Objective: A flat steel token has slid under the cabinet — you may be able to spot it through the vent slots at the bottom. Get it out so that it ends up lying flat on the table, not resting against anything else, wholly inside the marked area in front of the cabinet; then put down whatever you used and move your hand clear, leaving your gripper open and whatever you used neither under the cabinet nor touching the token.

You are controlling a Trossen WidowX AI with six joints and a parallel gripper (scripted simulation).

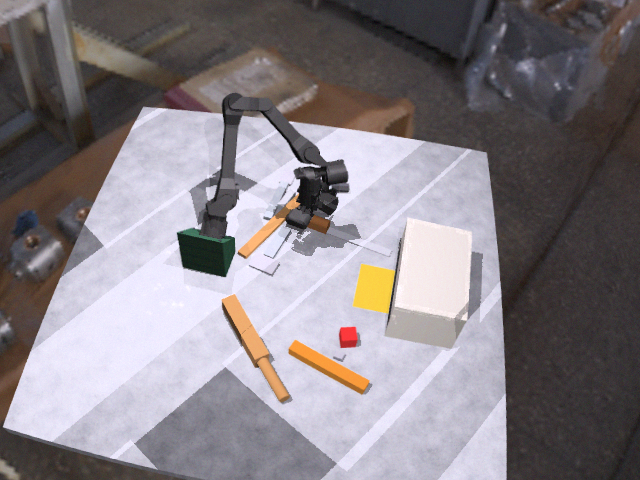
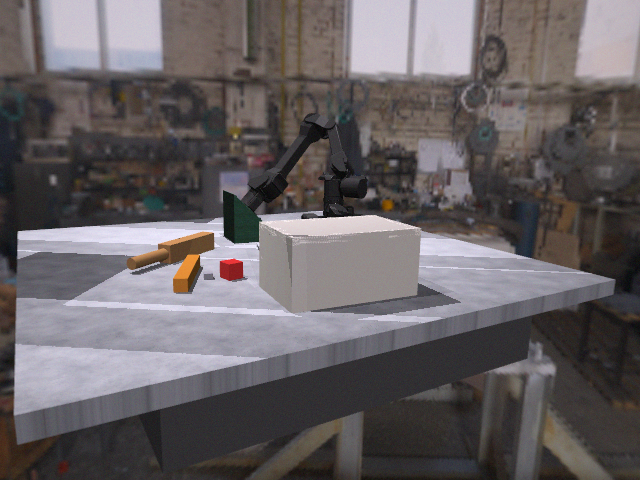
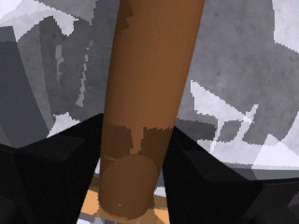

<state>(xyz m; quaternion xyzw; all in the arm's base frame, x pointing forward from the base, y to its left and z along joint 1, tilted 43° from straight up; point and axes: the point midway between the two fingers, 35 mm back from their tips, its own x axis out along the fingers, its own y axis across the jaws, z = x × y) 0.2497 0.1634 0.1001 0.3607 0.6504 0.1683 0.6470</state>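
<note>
My gripper [image 1: 303, 219] [image 3: 135, 126] is down on the table and shut on the brown round handle [image 1: 318, 223] [image 3: 150, 84] of a tool. The tool's thin grey blade [image 1: 370, 246] lies flat and points toward the white cabinet [image 1: 434, 279] [image 2: 336, 258]. In the wrist view the handle sits between both black fingers. A yellow marked area [image 1: 373, 288] lies on the table in front of the cabinet. The steel token is not visible in any view. In the exterior view the gripper [image 2: 336, 208] is partly hidden behind the cabinet.
An orange bar [image 1: 262, 235] and pale flat plates [image 1: 264, 266] lie beside the gripper. The arm's green base [image 1: 205, 252] [image 2: 238, 224] stands to the left. An orange paddle [image 1: 248, 330] [image 2: 175, 248], another orange bar [image 1: 328, 365] [image 2: 186, 272] and a red cube [image 1: 347, 336] [image 2: 231, 269] lie nearer the front.
</note>
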